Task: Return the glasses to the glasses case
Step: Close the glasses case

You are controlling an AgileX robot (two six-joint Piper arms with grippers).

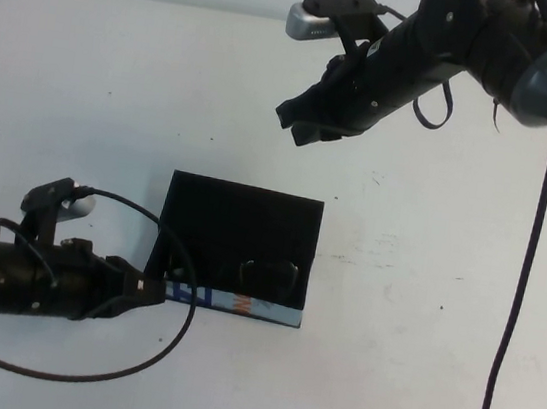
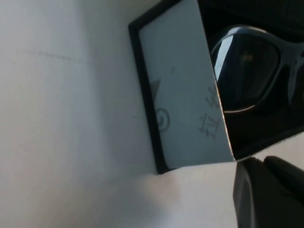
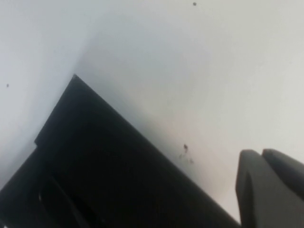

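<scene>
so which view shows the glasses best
The left wrist view: one lens and the frame of the glasses fill its corner, lying inside the open glasses case. The high view shows only faint lens outlines; in the right wrist view the case interior is too dark to tell.

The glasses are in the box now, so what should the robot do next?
Probably swing the open lid down over the glasses case. The glasses already lie inside, and the case is still open. The left gripper sits at the case's near left corner; the right gripper, shut and empty, hangs above, behind the lid.
</scene>
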